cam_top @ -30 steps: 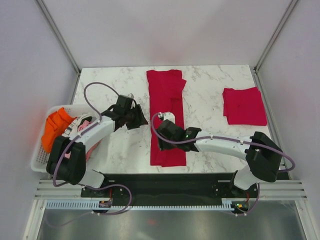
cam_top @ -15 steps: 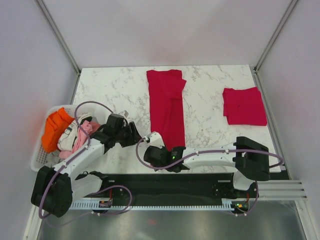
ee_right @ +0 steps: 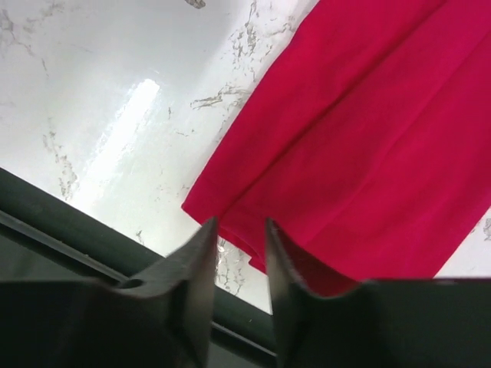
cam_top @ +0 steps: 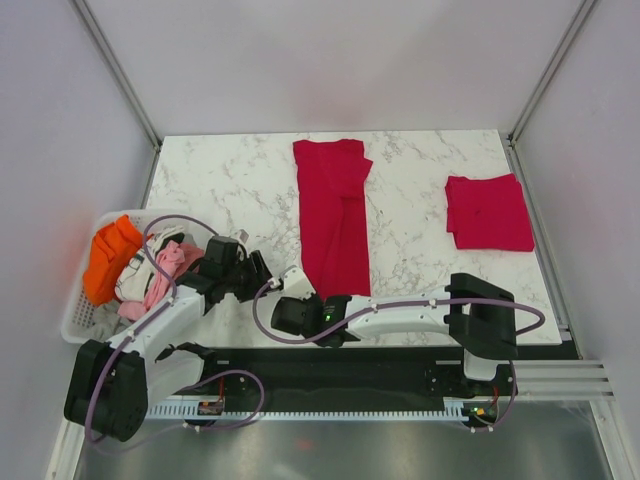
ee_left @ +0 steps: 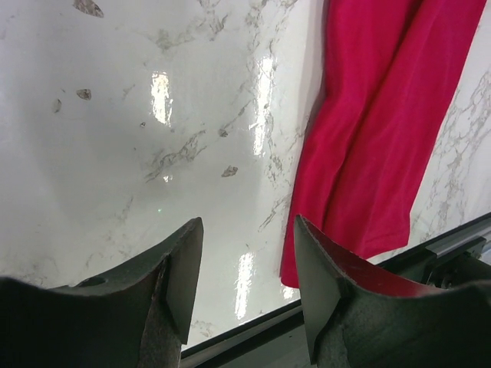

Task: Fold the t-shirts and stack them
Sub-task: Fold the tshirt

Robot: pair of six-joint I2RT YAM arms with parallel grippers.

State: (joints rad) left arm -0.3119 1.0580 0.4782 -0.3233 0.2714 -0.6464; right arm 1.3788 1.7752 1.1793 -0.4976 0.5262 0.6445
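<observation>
A long crimson t-shirt (cam_top: 333, 215), folded lengthwise, lies down the middle of the marble table. A second t-shirt (cam_top: 488, 212), folded into a square, lies at the right. My right gripper (cam_top: 308, 304) hovers low over the long shirt's near-left corner, by the table's front edge. Its jaws stand a narrow gap apart with nothing between them (ee_right: 239, 261), and the shirt corner (ee_right: 360, 153) lies just beyond them. My left gripper (cam_top: 256, 272) is open and empty (ee_left: 249, 268) over bare marble, left of the shirt's near end (ee_left: 376, 138).
A white basket (cam_top: 72, 322) at the left edge holds orange cloth (cam_top: 108, 255) and pink and white clothes. The black rail (cam_top: 400, 360) runs along the table's front edge, close under both grippers. My right arm lies across the long shirt's near end.
Both arms have drawn back toward the table's front edge. My right gripper moved from over the shirt's middle to its near-left corner. The left gripper dropped back and down.
</observation>
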